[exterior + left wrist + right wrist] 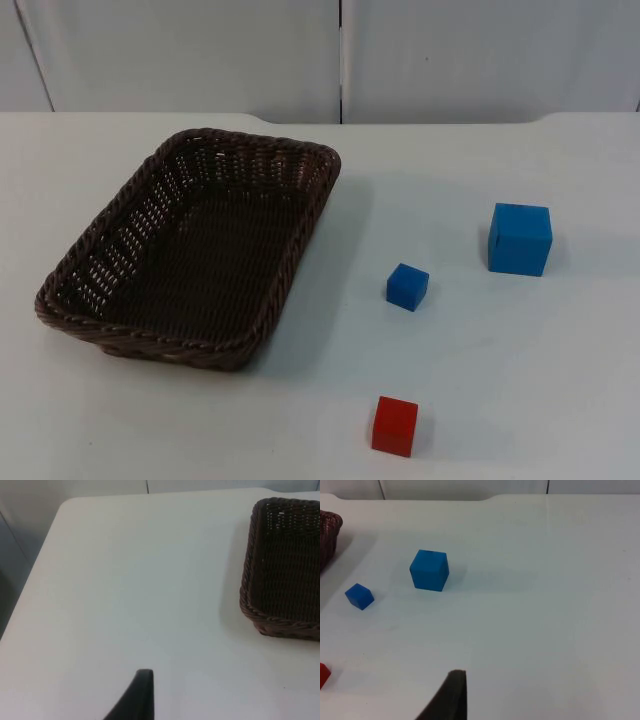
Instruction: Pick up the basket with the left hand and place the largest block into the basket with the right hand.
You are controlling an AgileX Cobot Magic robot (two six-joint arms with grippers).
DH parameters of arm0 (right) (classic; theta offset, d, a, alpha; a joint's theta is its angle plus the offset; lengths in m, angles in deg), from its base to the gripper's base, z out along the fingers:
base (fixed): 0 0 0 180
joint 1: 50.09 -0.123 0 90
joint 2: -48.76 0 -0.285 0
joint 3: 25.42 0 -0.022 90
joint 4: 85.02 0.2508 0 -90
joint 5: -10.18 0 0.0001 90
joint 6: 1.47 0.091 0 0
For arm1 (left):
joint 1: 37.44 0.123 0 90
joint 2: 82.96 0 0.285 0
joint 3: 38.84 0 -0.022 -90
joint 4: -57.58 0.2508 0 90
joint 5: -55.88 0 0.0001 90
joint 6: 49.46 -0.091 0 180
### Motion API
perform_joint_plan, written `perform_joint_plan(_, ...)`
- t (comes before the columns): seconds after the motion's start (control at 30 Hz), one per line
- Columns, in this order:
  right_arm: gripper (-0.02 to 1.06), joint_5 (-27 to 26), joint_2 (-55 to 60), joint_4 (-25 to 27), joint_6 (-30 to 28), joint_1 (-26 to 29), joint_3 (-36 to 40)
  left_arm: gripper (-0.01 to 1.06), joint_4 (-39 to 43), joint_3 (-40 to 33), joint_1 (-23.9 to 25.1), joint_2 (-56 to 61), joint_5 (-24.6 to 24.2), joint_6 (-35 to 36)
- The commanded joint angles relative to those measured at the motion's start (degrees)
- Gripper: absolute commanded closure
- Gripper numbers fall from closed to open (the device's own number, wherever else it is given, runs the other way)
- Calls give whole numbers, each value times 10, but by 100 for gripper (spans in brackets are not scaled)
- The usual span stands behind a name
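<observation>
Top view first: you've got the dark brown wicker basket (190, 250) sitting flat on the white table (520, 400), off toward nine o'clock from the middle, nothing inside it. Look out to three o'clock and there's the large blue block (520, 238), the biggest of the three, well apart from the basket. Between the two, a touch toward two o'clock of the basket's near corner, sits the small blue block (408, 287). Down at six o'clock, near the table's front edge, the red block (395, 426) stands alone. All three cubes rest on the table, none touching another. The grey partition wall (200, 50) runs across at twelve o'clock.

Over to your left wrist view: the left gripper (137, 695) hangs above bare table beside the basket (285, 565), not touching it. One black fingertip (140, 692) shows, so I cannot tell you whether the fingers are apart or together.

Now the right wrist view: the right gripper (451, 695) hovers over open table, well back from the cubes. The large blue block (429, 570) is ahead, the small blue block (359, 596) near it, the red block (322, 675) just peeking in, and a bit of the basket (330, 530) beyond. Again a lone fingertip (452, 692), so the finger state I cannot tell.
</observation>
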Motion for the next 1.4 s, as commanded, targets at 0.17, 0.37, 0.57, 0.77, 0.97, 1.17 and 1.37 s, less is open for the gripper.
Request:
perform_joint_plan(0.17,-1,-2,-2,-3,-8,4,0,0,-1,-2,-3,3,1,0)
perform_joint_plan(0.37,-1,-1,-2,-3,-8,4,0,0,-5,-2,-3,3,1,0)
perform_joint_plan(0.57,-1,-1,-2,-3,-8,4,0,0,-5,-2,-3,3,2,0)
perform_joint_plan(0.77,-1,-1,-2,-3,-8,4,0,0,-5,-2,-3,3,2,0)
perform_joint_plan(0.97,-1,-1,-2,-3,-8,4,0,0,-5,-2,-3,3,3,0)
perform_joint_plan(1.17,-1,-1,-2,-3,-8,4,0,0,-18,21,-3,-18,32,0)
perform_joint_plan(1.37,-1,-2,-2,-3,-10,4,0,0,-24,49,-3,-52,47,0)
